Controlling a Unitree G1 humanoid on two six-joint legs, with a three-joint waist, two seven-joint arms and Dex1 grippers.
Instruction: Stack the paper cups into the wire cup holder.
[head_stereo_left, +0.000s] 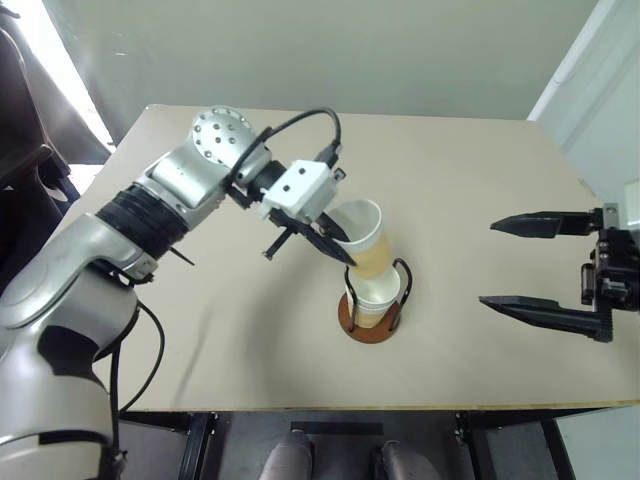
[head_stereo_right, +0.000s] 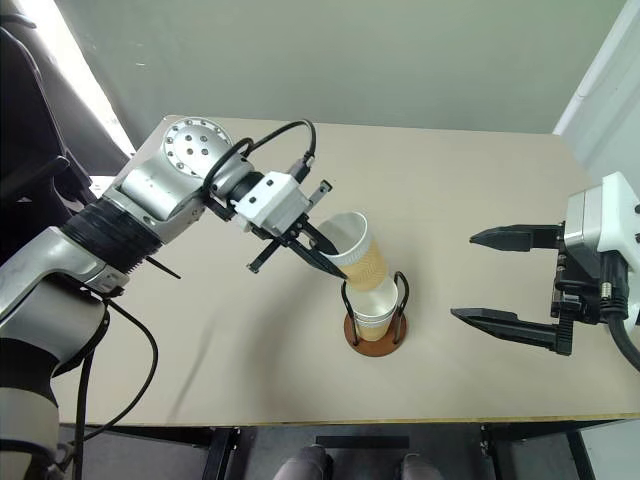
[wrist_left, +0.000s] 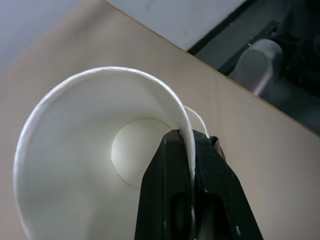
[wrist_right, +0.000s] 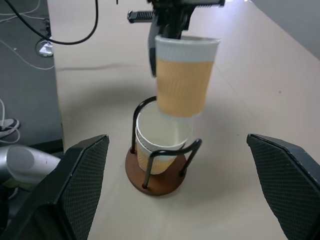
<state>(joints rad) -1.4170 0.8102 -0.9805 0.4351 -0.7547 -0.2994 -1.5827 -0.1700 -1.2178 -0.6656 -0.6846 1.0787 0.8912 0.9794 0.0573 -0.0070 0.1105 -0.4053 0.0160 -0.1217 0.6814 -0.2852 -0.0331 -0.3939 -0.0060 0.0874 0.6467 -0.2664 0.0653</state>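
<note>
The right gripper (head_stereo_right: 505, 280) hangs over the near right part of the tan table (head_stereo_left: 480, 180), its two black fingers (head_stereo_left: 535, 313) spread wide apart with nothing between them, pointing toward the middle of the table. Well apart from those fingertips, on the side they point to, stands the wire cup holder (head_stereo_left: 371, 324): a round rust-brown base with thin black wire loops rising from it. Paper cups already sit nested in the holder (wrist_right: 157, 145), upright, white rims just below the tops of the loops; how many are nested there cannot be told.

Directly above them the left gripper (head_stereo_left: 337, 240) has its fingers pinched shut on the rim of another paper cup (head_stereo_left: 366, 240), one finger inside the white mouth and one outside, as the left wrist view shows with the cup wall squeezed between the black pads (wrist_left: 172, 185). This cup hangs tilted below the left gripper, mouth leaning toward it, its tan bottom at the mouth of the nested cups; whether it touches them cannot be told.
</note>
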